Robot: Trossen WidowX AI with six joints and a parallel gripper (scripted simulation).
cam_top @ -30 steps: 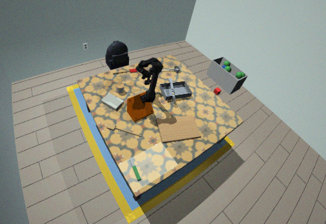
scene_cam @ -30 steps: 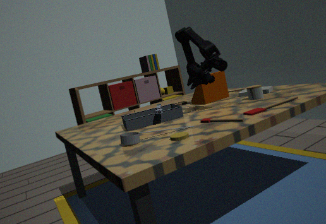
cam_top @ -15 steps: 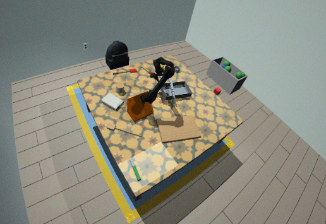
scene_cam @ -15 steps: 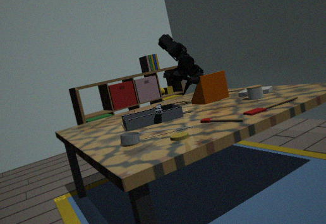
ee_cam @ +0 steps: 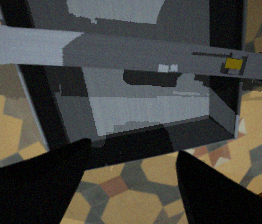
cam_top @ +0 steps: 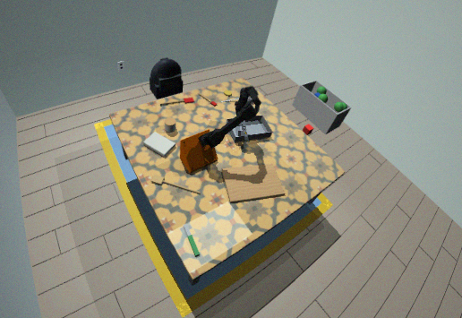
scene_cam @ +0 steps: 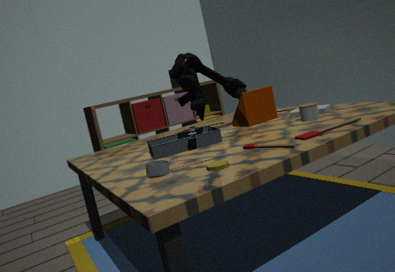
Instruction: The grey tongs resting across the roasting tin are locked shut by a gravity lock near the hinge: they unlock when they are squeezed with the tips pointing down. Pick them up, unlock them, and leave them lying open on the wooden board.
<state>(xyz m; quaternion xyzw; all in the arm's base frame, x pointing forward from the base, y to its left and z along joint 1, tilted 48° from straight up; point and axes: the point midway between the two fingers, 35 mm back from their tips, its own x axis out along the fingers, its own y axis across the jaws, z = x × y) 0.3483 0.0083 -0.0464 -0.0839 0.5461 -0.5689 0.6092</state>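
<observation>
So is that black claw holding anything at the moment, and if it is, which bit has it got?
Nothing is held. The tool hangs open above the tin, and the grey tongs lie across the tin's rim, untouched.

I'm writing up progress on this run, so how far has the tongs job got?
Done: only the approach. The gripper hangs open above the roasting tin, holding nothing. In hand: lining up on the grey tongs, which lie across the tin's rim. Left: grasping, lifting, squeezing tips-down to unlock, placing them open on the wooden board, releasing.

Matt grey metal tongs [ee_cam: 127, 50] and tin [ee_cam: 142, 112]; wooden board [cam_top: 252, 184].
</observation>
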